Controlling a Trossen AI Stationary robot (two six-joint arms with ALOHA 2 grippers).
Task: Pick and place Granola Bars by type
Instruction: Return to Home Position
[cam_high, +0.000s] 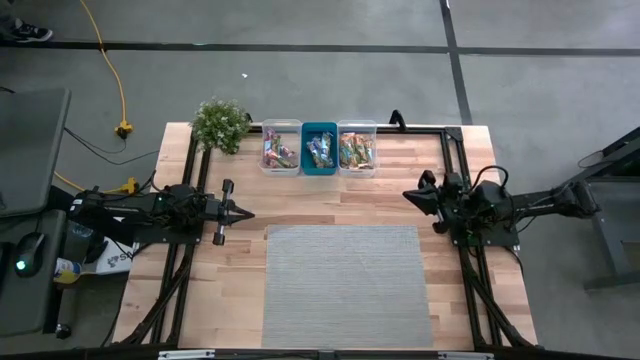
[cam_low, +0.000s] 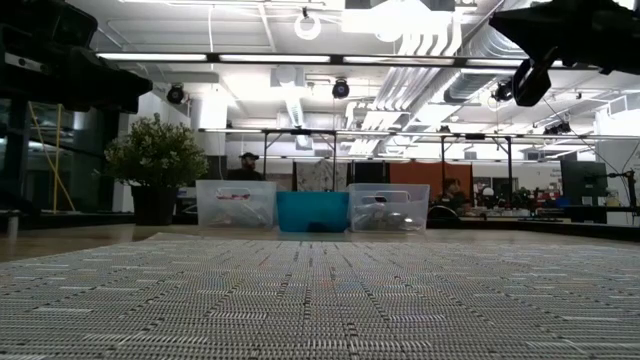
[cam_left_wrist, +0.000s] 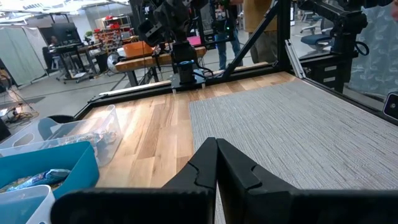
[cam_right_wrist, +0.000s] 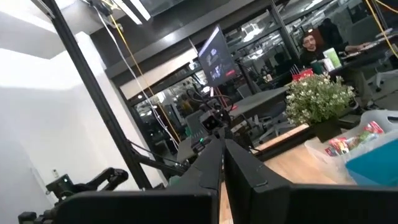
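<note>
The granola bars lie sorted in three bins at the table's far edge: a clear bin (cam_high: 281, 147), a teal bin (cam_high: 320, 150) and a clear bin (cam_high: 357, 148), each holding shiny multicoloured bars (cam_high: 279, 154). My left gripper (cam_high: 246, 213) rests at the table's left side, shut, pointing right. My right gripper (cam_high: 409, 194) rests at the right side, shut, pointing left. In the left wrist view its fingers (cam_left_wrist: 216, 147) meet above the mat; in the right wrist view the fingertips (cam_right_wrist: 222, 144) are together.
A grey woven mat (cam_high: 348, 285) covers the table's near middle. A potted plant (cam_high: 221, 124) stands at the far left corner beside the bins. A black frame (cam_high: 452, 150) runs along the table's sides. People stand in the room beyond the table.
</note>
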